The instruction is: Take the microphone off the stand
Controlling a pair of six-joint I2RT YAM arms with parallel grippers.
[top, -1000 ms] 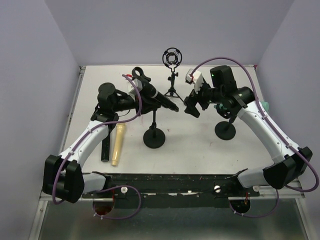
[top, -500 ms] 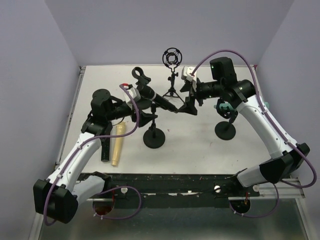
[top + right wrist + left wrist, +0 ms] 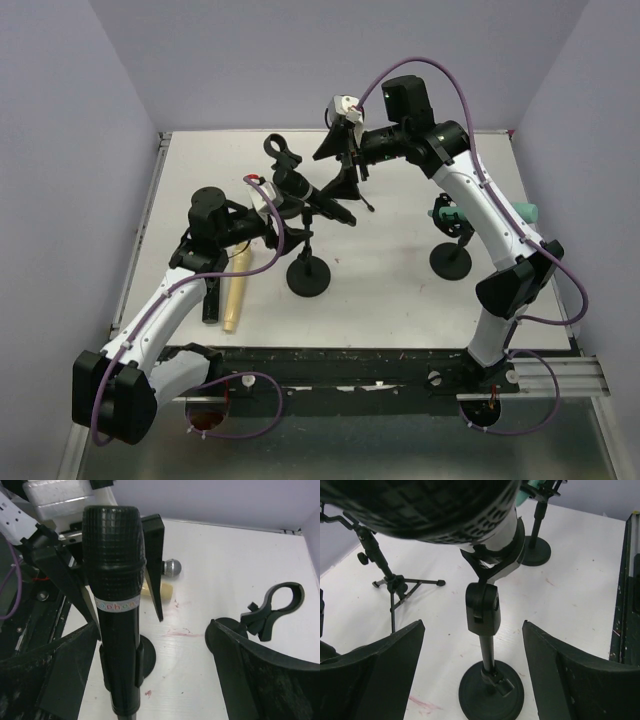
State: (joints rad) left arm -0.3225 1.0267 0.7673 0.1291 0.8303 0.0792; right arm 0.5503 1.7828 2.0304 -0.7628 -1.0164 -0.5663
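The black microphone (image 3: pixel 312 197) lies tilted in the clip of the black round-based stand (image 3: pixel 307 275) at the table's middle. In the left wrist view its mesh head (image 3: pixel 420 505) fills the top, above the clip (image 3: pixel 492 562) and post (image 3: pixel 486 650). My left gripper (image 3: pixel 283 220) is open just left of the stand, with the post between its fingers (image 3: pixel 375 680) and untouched. My right gripper (image 3: pixel 338 158) hangs open behind the microphone. The microphone's body (image 3: pixel 116 615) stands by the right gripper's left finger (image 3: pixel 50 680), with a gap between them.
A teal microphone (image 3: pixel 447 213) sits on a second stand (image 3: pixel 450 262) at the right. A stand with an empty clip (image 3: pixel 280 152) and a small tripod (image 3: pixel 395 582) stand at the back. A gold microphone (image 3: pixel 237 290) and a black bar (image 3: pixel 210 297) lie at the left.
The left gripper has opened and drawn back left from the microphone. The right arm has swung up and left, from beside the right stand to behind the microphone.
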